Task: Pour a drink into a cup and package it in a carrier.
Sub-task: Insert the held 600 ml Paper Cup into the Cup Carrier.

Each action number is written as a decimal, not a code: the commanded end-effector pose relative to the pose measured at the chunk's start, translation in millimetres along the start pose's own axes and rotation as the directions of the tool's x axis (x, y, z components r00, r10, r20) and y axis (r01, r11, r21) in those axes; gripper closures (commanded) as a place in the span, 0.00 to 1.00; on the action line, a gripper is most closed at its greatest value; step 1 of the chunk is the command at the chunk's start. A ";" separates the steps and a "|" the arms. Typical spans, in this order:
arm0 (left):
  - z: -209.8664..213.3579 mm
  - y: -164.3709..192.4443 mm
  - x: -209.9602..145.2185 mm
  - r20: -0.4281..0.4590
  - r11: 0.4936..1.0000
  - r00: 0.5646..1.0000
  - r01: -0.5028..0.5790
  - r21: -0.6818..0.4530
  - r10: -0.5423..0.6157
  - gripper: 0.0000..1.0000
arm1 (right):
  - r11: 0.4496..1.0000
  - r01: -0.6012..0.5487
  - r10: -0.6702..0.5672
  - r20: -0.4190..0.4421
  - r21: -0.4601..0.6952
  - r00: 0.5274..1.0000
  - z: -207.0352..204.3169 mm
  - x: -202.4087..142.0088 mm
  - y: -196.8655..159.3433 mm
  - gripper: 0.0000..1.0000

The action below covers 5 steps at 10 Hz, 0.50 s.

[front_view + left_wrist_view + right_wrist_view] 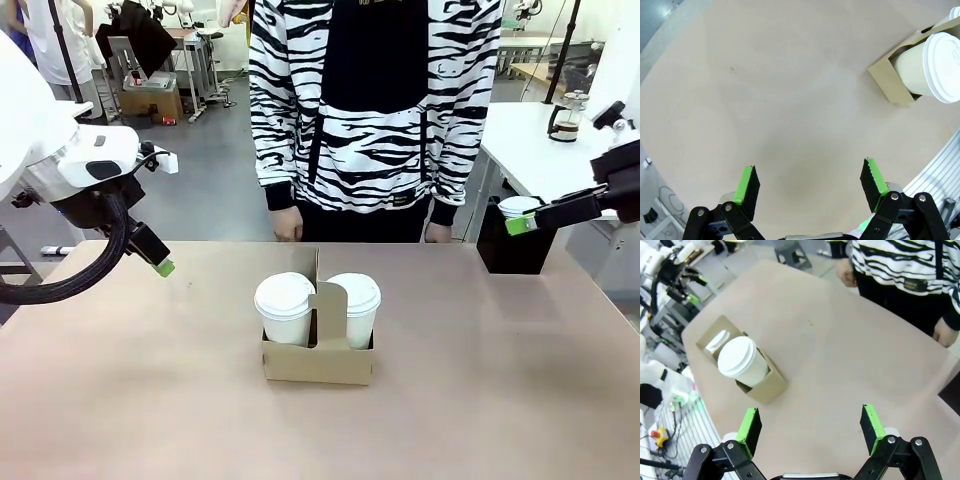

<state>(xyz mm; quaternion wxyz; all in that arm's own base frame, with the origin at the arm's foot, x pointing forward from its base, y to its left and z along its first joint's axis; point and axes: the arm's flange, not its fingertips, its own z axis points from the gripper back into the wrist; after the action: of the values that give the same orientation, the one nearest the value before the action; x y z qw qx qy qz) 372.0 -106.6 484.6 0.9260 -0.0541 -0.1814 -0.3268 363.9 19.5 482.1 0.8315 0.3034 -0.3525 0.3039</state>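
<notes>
Left gripper [809, 187] spread wide, nothing between the green pads [746, 182], hovering above bare table [120, 400] near the left edge. In the front view it sits up off the surface at the left side [160, 263], well apart from the carrier.

Right gripper [810, 429] also spread wide and empty, raised above the table near the right edge; in the front view its green-tipped finger [520, 224] is just beside a black box [515, 250] at the far right corner.

Carrier [318, 352] stands mid-table, handle tab upright. Two white lidded cups [285, 308] [354, 305] sit in its slots, one either side of the tab, both upright.

Person stands at the far edge, hands [288, 226] down at the table's edge, apart from carrier and both grippers.

Glass coffee press [568, 117] on a white table behind, far right; contents cannot tell.
</notes>
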 end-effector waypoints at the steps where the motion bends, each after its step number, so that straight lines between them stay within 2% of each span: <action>1: -0.8 0.9 -1.4 -0.004 1.000 1.000 -0.005 0.007 0.005 0.00 | 1.000 0.023 -0.023 -0.016 -0.018 1.000 2.0 -0.9 1.2 0.00; 5: -0.8 0.9 -1.4 -0.004 1.000 1.000 -0.005 0.007 0.005 0.00 | 1.000 0.023 -0.023 -0.016 -0.018 1.000 2.0 -0.9 1.2 0.00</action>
<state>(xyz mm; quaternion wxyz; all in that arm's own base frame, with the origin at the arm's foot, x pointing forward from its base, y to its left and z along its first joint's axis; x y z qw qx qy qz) 372.0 -106.6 484.6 0.9260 -0.0541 -0.1814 -0.3268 364.3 18.2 482.6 0.8316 0.3026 -0.3545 0.3020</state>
